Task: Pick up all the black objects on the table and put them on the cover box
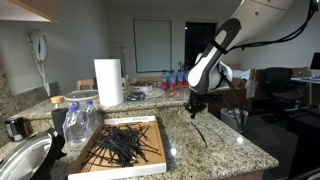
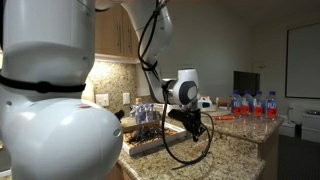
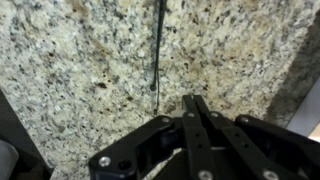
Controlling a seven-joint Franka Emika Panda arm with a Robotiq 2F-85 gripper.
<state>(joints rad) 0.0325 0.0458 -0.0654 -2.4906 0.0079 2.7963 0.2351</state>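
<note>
One thin black strip lies alone on the speckled granite counter, running away from my fingertips and a little to their left. In an exterior view the same strip rests on the counter to the right of the cover box. The box is a flat tan lid with a white rim, and a heap of black strips lies in it. My gripper is shut, its fingers pressed together with nothing seen between them. It hangs just above the counter beside the lone strip and is also seen side-on.
A paper towel roll and water bottles stand at the back of the counter. Clear plastic bottles stand left of the box, with a metal bowl and a dark container further left. The counter's edge runs close on the right.
</note>
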